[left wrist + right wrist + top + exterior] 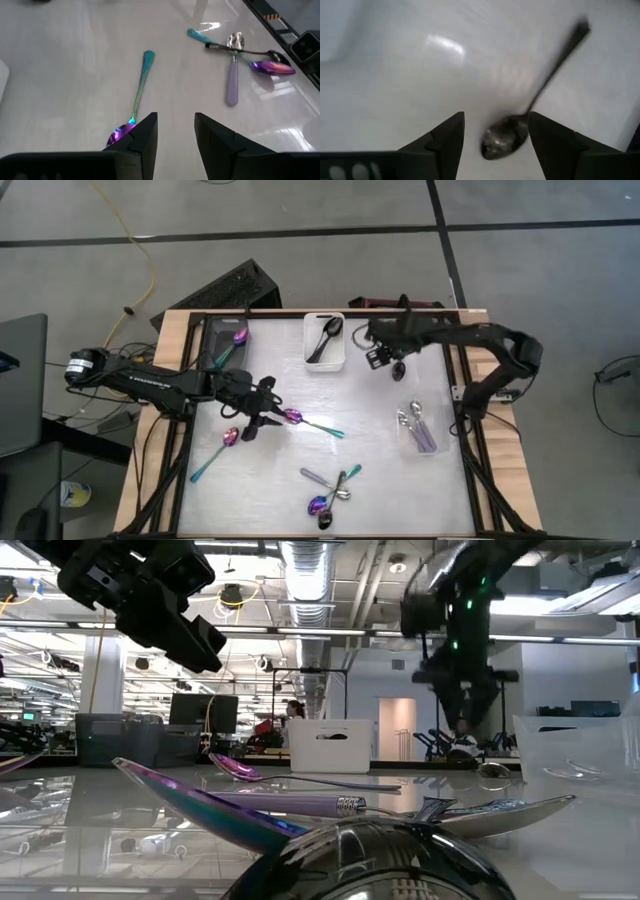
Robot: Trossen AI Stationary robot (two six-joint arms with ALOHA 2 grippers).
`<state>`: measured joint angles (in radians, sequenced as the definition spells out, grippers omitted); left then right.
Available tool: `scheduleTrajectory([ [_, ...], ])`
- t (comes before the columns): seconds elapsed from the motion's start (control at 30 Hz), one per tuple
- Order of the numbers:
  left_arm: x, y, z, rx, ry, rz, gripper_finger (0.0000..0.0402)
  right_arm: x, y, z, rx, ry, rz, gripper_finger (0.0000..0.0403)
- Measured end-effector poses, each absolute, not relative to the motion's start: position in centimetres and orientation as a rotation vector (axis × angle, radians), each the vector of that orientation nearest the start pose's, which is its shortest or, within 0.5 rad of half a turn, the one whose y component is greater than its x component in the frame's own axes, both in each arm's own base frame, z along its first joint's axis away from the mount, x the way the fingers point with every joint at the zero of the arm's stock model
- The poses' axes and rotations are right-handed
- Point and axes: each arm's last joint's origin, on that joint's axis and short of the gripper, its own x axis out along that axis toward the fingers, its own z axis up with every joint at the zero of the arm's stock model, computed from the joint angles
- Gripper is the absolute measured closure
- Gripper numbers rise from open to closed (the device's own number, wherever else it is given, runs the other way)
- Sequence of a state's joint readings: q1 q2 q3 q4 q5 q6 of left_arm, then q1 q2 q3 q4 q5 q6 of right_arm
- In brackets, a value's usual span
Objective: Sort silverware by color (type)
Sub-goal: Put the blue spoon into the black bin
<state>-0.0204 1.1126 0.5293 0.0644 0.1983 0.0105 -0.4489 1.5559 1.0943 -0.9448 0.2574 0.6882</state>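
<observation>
On the white tabletop [370, 420], a white bin [325, 355] holds two black spoons [327, 337], a grey bin [222, 340] one purple spoon [240, 337], and a clear bin [420, 432] silver spoons [408, 420]. The left pincer [262, 415] hangs released beside a purple-bowled, teal-handled spoon [312, 423]; another lies nearer the edge [215, 453], and a tangled cluster [330, 490] sits by the front. The right pincer [385, 360], jaws spread, hovers beside the white bin; its wrist camera shows a dark spoon [530, 115] between its fingers [445, 140], grasped by neither.
</observation>
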Motion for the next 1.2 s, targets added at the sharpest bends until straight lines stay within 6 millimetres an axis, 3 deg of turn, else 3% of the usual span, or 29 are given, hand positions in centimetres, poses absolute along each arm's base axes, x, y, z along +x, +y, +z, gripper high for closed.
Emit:
scheduleTrajectory([
  [0.23,22.8,-0.8,21.5,-0.083,0.434,-0.119,0.0288,27.8,-5.3,24.5,0.362,0.979,-0.780,0.0159],
  [0.43,22.9,-1.2,21.7,-0.182,0.414,-0.092,0.0288,29.3,0.7,24.8,0.152,0.923,-0.503,0.0159],
  [0.6,22.8,-2.4,21.7,-0.236,0.410,0.002,0.0288,29.7,4.0,24.9,0.071,0.878,-0.371,0.0159],
  [0.8,22.4,-3.6,21.3,-0.362,0.434,0.131,0.0288,30.1,5.1,24.9,-0.030,0.857,-0.284,0.0159],
  [1.03,20.9,-4.9,19.6,-0.692,0.709,0.154,0.0288,30.2,4.4,25.0,-0.074,0.864,-0.277,0.0159],
  [1.2,19.9,-6.5,21.7,-0.805,0.927,0.261,0.0288,30.6,3.8,25.2,-0.100,0.838,-0.272,0.0159],
])
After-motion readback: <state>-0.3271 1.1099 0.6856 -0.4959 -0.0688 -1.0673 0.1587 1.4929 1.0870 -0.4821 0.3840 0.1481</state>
